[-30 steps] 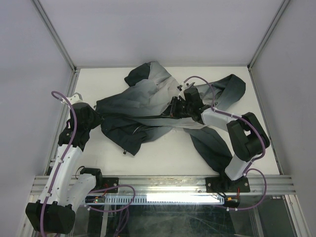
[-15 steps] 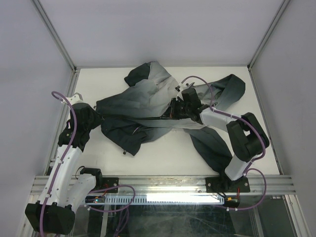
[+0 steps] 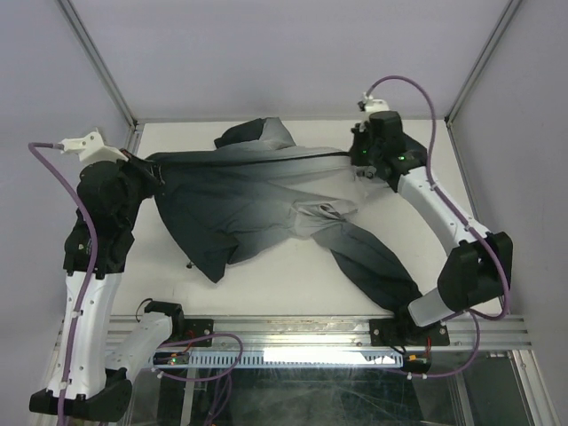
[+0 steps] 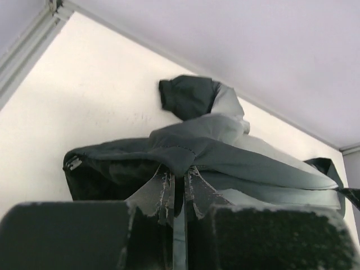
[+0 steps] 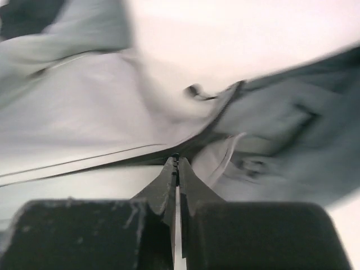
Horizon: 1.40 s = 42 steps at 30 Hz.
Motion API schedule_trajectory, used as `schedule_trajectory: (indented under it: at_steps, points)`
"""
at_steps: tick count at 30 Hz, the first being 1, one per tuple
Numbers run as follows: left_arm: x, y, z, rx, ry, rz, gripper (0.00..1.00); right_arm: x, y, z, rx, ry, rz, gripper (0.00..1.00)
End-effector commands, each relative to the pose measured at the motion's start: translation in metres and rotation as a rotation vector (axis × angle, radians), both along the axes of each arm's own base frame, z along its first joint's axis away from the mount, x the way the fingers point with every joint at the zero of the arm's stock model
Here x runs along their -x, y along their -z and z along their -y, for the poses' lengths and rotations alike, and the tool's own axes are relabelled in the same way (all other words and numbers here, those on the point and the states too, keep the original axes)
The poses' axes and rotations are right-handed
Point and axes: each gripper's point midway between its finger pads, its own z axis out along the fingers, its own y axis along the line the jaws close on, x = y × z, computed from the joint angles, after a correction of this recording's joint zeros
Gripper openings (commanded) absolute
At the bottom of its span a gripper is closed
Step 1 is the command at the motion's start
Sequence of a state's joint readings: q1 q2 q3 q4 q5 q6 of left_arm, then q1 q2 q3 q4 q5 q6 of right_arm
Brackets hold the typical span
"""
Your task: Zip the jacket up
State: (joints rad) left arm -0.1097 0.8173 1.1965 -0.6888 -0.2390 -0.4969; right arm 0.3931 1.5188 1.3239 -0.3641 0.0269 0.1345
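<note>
Jacket [image 3: 257, 191] hangs taut — left gripper [image 3: 145, 167] clamped on its hem, right gripper [image 3: 362, 161] pinched shut on the zipper [image 3: 284, 158] — so pull straight along that line, tension even.

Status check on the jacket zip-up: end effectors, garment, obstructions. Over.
Left end effector shut on jacket edge. Right end effector shut on jacket at zipper line. Jacket stretched taut between them. No obstruction seen along zipper line.

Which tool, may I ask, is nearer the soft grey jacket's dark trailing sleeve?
Right: the right tool grips fabric just beyond the sleeve; the left tool holds the jacket's opposite end.
</note>
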Motion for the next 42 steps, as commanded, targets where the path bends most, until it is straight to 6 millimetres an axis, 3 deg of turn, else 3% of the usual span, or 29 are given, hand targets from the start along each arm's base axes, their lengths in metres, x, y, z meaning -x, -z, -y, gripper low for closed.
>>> schedule_trajectory:
  at_steps: [1,7,10,12,18,21,24,27,30,31,32,33,36,42]
  points:
    - [0.016,-0.056,-0.027,-0.061,-0.118,0.147,0.0,-0.012,-0.011,0.129,0.254,0.296,0.017,0.0]
    - [0.026,-0.065,-0.037,-0.087,-0.161,0.175,0.0,-0.012,-0.02,0.224,0.254,0.514,-0.002,0.0]
    - [0.026,-0.057,-0.038,-0.09,-0.165,0.162,0.0,-0.007,-0.023,0.254,0.235,0.584,-0.014,0.0]
    - [0.024,-0.048,-0.034,-0.082,-0.146,0.151,0.0,-0.004,-0.028,0.262,0.208,0.594,-0.002,0.0]
    - [0.008,-0.017,-0.002,-0.014,0.006,0.127,0.0,0.016,-0.057,0.254,0.076,0.601,0.086,0.0]
    - [0.003,-0.021,0.015,0.01,0.099,0.15,0.0,0.036,-0.075,0.241,0.001,0.594,0.167,0.0]
    - [0.005,-0.038,0.013,-0.01,0.097,0.2,0.19,0.059,-0.093,0.23,-0.057,0.579,0.259,0.2]
    - [0.011,-0.058,0.005,-0.04,0.063,0.26,0.48,0.08,-0.11,0.221,-0.095,0.556,0.337,0.46]
    - [0.02,-0.076,-0.004,-0.079,0.023,0.312,0.72,0.1,-0.127,0.218,-0.102,0.552,0.401,0.64]
    - [0.024,-0.082,-0.008,-0.094,0.009,0.327,0.79,0.106,-0.132,0.218,-0.098,0.551,0.422,0.72]
    - [0.028,-0.088,-0.012,-0.111,-0.011,0.343,0.85,0.111,-0.138,0.216,-0.09,0.543,0.444,0.91]
    - [0.033,-0.095,-0.017,-0.135,-0.03,0.361,0.9,0.116,-0.144,0.215,-0.08,0.535,0.468,0.98]
    - [0.042,-0.109,-0.028,-0.185,-0.078,0.406,0.99,0.128,-0.165,0.214,-0.048,0.537,0.557,0.99]
    - [0.06,-0.124,-0.033,-0.197,-0.108,0.522,0.99,0.152,-0.185,0.227,-0.048,0.627,0.688,0.99]
